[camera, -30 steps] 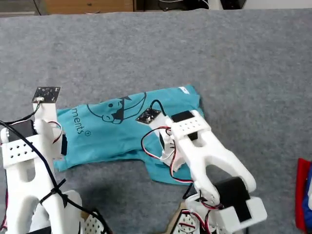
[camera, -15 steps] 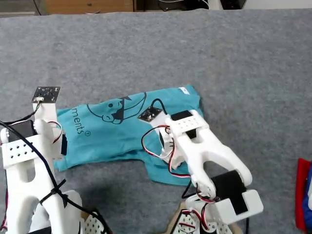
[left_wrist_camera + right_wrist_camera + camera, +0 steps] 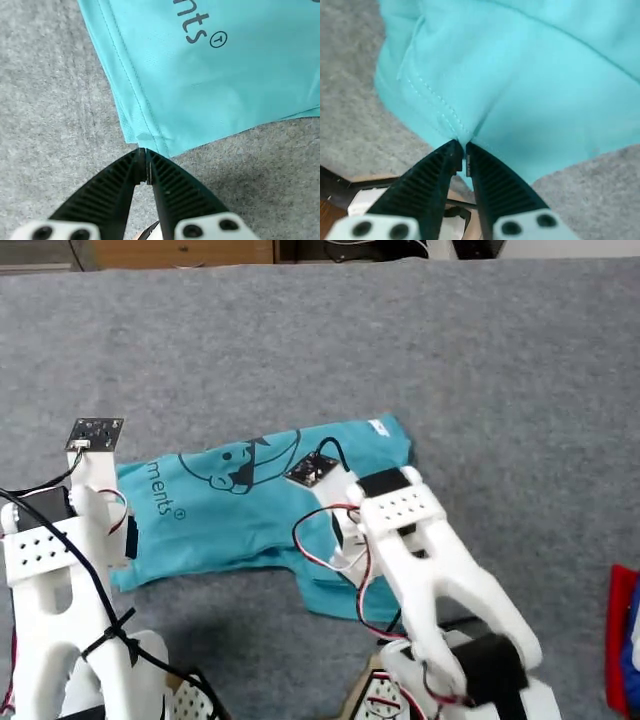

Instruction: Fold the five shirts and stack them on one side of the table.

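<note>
A teal shirt (image 3: 230,508) with a dark printed drawing lies crumpled on the grey table, near the front middle. My left gripper (image 3: 144,162) is at the shirt's near-left hem corner (image 3: 147,140), shut, with its tips pinching that corner, which puckers slightly. Over the shirt's near-right part, my right gripper (image 3: 462,150) is shut on a stitched fold of teal fabric (image 3: 445,117) that bunches at its tips. In the high view both white arms (image 3: 410,540) cover part of the shirt's near edge.
Grey felt covers the table (image 3: 480,370), with open room behind and to the right of the shirt. A red and blue cloth pile (image 3: 625,640) sits at the right edge. Wooden furniture (image 3: 180,250) stands beyond the far edge.
The right arm has raised its gripper slightly over the shirt, its rear part dropping toward the frame's bottom. The left arm and the shirt's outline look unchanged.
</note>
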Motion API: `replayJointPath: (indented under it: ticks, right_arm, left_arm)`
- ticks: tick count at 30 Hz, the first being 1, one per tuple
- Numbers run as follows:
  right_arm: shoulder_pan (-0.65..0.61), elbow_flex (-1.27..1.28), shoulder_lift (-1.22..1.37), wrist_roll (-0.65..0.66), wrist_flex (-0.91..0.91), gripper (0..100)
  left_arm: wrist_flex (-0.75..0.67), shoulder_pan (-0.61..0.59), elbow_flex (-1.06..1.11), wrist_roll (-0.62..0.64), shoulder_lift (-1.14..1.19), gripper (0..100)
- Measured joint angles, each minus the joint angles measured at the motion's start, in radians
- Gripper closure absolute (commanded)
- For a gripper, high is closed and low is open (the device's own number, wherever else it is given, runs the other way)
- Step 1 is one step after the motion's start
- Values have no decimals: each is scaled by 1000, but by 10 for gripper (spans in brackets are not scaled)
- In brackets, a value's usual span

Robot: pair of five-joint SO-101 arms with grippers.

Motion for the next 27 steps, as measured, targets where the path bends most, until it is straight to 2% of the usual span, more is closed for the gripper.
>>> replayJointPath:
  ticks: [11, 14, 27]
  right_arm:
    - [0, 17, -75, 2, 46, 992]
    - [0, 17, -75, 38, 46, 991]
    - [-29, 94, -75, 416, 109, 990]
  left_arm:
    - [0, 0, 0, 0, 0, 980]
    - [0, 0, 0, 0, 0, 980]
    - [0, 0, 2, 0, 0, 980]
